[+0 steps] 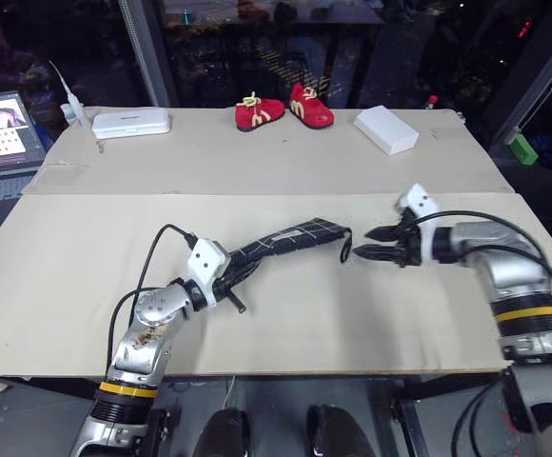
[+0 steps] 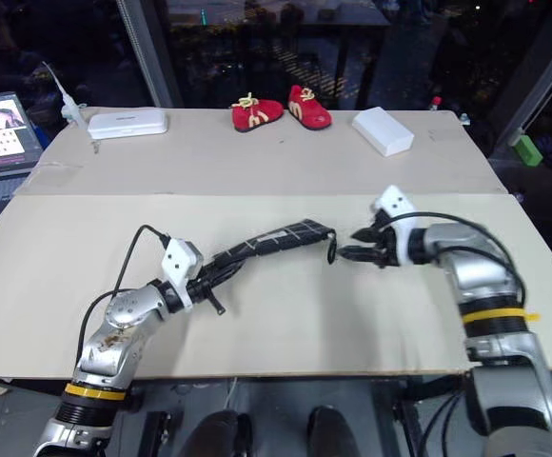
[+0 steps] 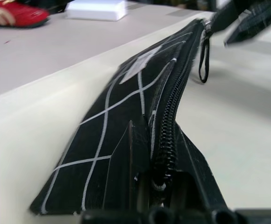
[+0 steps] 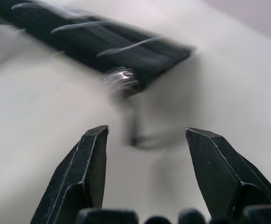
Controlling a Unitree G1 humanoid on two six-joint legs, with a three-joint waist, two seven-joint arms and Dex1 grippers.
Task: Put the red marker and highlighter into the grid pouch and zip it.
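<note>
- The left claw (image 1: 241, 276) is closed tight on the near left end of the pouch (image 1: 285, 240).
- The pouch is black with thin white lines. It is held up off the tabletop (image 1: 285, 324) and sticks out to the right, in the middle of the scene.
- Its zipper looks closed all the way along. A black strap (image 1: 345, 249) hangs down from its right end.
- The right claw (image 1: 365, 244) is just right of the strap. Its two fingers are spread apart and hold nothing.
- Far back on the tabletop sit two red shoes (image 1: 284, 109), a white box (image 1: 385, 129) and a white case (image 1: 131, 122).
</note>
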